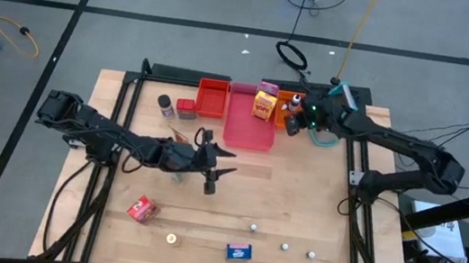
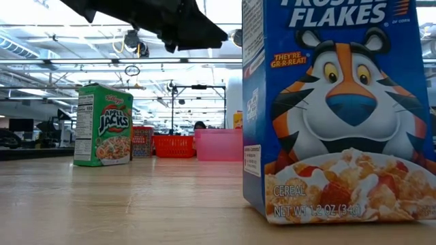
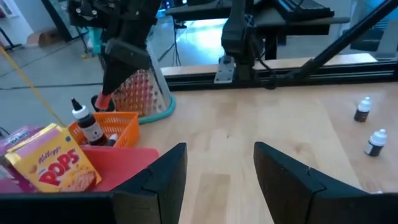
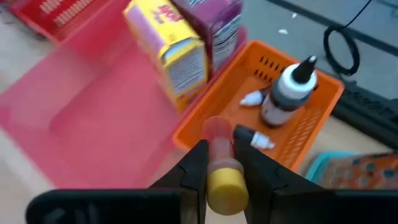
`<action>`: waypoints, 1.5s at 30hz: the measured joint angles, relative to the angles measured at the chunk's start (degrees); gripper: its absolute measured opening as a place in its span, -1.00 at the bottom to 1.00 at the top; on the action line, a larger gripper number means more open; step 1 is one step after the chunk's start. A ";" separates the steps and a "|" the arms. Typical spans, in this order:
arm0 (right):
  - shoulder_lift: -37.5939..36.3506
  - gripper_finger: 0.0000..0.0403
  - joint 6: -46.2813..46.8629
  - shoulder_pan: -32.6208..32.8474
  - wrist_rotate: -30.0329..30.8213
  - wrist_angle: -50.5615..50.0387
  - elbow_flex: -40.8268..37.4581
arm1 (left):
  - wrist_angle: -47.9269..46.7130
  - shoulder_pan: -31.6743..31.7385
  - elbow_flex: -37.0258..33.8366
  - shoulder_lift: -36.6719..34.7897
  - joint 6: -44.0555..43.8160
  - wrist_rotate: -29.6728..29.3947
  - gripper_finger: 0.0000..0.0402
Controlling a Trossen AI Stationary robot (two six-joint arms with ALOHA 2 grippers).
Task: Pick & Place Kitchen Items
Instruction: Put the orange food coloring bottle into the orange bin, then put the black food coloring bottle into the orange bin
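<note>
Right gripper (image 4: 222, 163) over the orange plastic basket (image 4: 314, 121) at the desk's far edge, fingers pinching a small clear bottle with a yellow cap (image 4: 222, 167). In the basket: a dark-capped dropper bottle (image 4: 287, 92). Yellow Pops cereal box (image 4: 166, 50) stands in the adjoining pink plastic tray (image 4: 93, 112). Left gripper (image 3: 217, 171) mid-desk, fingers spread, holding nothing. Blue Frosted Flakes box (image 1: 239, 252) stands near the front edge.
</note>
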 joint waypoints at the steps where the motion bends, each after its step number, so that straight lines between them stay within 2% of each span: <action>1: 0.53 -0.73 -0.80 -0.74 -0.15 1.07 0.00 | 0.33 0.04 0.00 0.00 0.11 -0.04 -0.07; 6: 2.38 -0.73 -2.56 -3.07 -0.27 4.17 0.00 | 2.37 0.60 0.00 0.00 1.24 0.05 -0.07; 14: 3.88 -0.73 -2.45 -3.07 -0.23 4.26 -0.02 | 2.03 0.59 0.00 0.00 -0.60 0.16 -0.07; 18: 3.82 -0.73 -2.86 -3.05 2.70 5.92 -0.02 | 2.04 0.61 0.00 0.00 -0.71 0.18 -0.07; 23: 3.82 -0.72 -3.14 -3.05 2.78 8.59 -0.02 | 2.00 0.61 0.00 0.00 -0.97 2.03 -0.07; 45: 3.82 -0.43 -5.51 -3.05 2.75 10.88 -0.02 | 1.97 0.61 0.00 0.00 -0.95 2.06 -0.07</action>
